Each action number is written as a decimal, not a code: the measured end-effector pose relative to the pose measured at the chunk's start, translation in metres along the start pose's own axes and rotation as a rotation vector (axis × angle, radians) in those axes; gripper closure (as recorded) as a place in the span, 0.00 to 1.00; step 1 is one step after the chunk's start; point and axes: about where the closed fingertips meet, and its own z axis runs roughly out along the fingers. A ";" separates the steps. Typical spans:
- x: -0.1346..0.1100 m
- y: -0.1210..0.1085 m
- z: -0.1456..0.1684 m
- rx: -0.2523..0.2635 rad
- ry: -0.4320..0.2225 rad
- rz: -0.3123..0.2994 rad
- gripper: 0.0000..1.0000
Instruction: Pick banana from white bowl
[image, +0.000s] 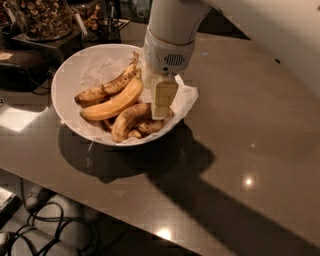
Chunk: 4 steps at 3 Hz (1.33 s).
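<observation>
The white bowl (59, 82), lined with crumpled white paper, stands on the brown table at the upper left. The thick, curved, brown-patched banana (127, 121) lies at the bowl's front. A smooth yellow-orange banana (116, 102) lies behind it, and a slimmer speckled banana (106, 88) lies behind that. My gripper (163, 100) hangs from the white arm, pointing down into the right side of the bowl. Its tip is at the right end of the brown-patched banana and hides that end.
A glass container of nuts (42, 17) and dark items stand behind the bowl at the top left. The table's front edge (100, 200) runs diagonally at the lower left, with cables (45, 230) on the floor below. The arm's shadow falls across the table.
</observation>
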 end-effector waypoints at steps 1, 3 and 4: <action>0.001 -0.001 0.011 -0.026 -0.008 0.004 0.45; 0.001 0.002 0.032 -0.079 -0.019 0.008 0.48; 0.000 0.003 0.038 -0.094 -0.020 0.005 0.46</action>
